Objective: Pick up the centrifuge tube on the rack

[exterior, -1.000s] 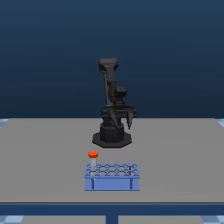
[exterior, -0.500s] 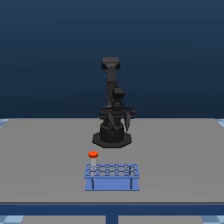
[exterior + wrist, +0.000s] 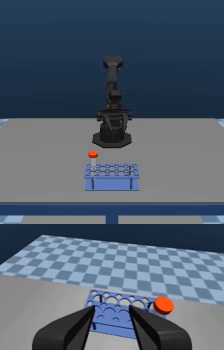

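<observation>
Orange-red marks the cap of the tube (image 3: 93,156), which is seen standing upright in a corner hole of the rack (image 3: 112,177), at the end toward the exterior view's left and on the side nearer the arm. The light-blue rack is set on the grey table (image 3: 45,150), at about 6 o'clock from the arm's base (image 3: 112,140) in the exterior view, with a clear gap between them.

In the wrist view the claw (image 3: 112,311) is shown open, its two dark fingers (image 3: 75,322) parted and nothing held between them. The rack's holes are framed in the gap, while the cap (image 3: 163,304) is seen off to one side, outside the fingers.

Several risks are judged from here. Because the claw is aimed at the rack's middle and not at the tube, a straight descent would likely land the fingers on the rack top. A finger could also knock the cap sideways and tilt the tube. A grip on the rounded cap alone may slip; the rack may be lifted too if the tube binds.
</observation>
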Tool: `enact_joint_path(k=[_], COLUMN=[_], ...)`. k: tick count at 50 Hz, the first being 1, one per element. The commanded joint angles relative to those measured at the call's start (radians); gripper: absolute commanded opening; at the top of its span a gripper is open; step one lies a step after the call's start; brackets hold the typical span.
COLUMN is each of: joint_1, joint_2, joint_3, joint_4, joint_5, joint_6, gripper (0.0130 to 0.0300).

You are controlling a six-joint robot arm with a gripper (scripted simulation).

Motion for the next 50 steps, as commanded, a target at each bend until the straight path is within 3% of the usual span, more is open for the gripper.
enact_joint_path(k=[1,25,33,35,38,50], joint_1=[-0.030,-0.148,-0.208,-0.208,-0.233,-0.267], joint_2=[0.018,0.150,0.239,0.239,0.284,0.353], joint_3=[-0.009,-0.083,-0.141,-0.141,-0.175,-0.232], joint_4=[-0.021,-0.082,-0.137,-0.137,-0.166,-0.226], joint_5=[-0.022,-0.083,-0.101,-0.101,-0.105,-0.103], joint_6=[0.024,0.048,0.086,0.086,0.107,0.161], gripper=[0.0300,0.0300,0.0300,0.0300,0.0300,0.0300])
